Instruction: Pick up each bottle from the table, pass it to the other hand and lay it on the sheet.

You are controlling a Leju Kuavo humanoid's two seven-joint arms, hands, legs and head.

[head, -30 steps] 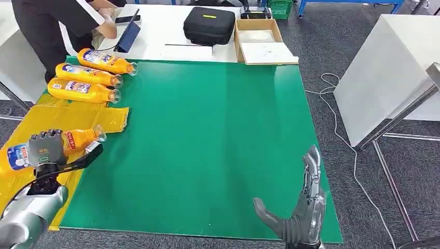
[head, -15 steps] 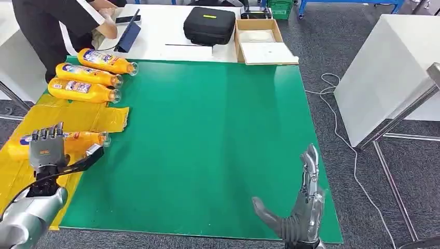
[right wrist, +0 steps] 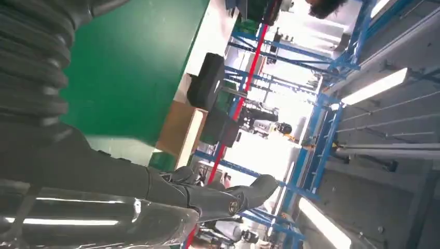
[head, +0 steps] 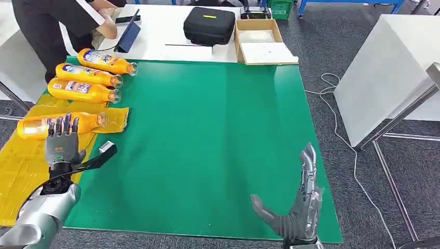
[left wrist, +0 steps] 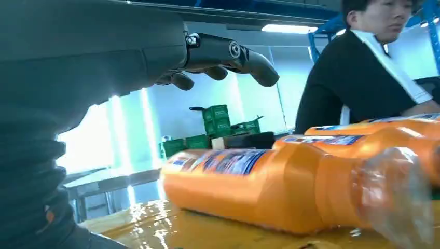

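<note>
Now the orange bottle (head: 59,124) lies on the yellow sheet (head: 23,166), so our left hand (head: 62,148) hovers spread and empty. Our right hand (head: 298,210) waits open too.

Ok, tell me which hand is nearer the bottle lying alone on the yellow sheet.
Left. The left hand is right beside that bottle, its fingers reaching over it. The right hand is far across the green mat, at its near right corner.

Orange bottle (left wrist: 270,189) lying on yellow sheet (left wrist: 171,231), empty left hand (left wrist: 155,57) spread above, person (left wrist: 363,67) behind
</note>
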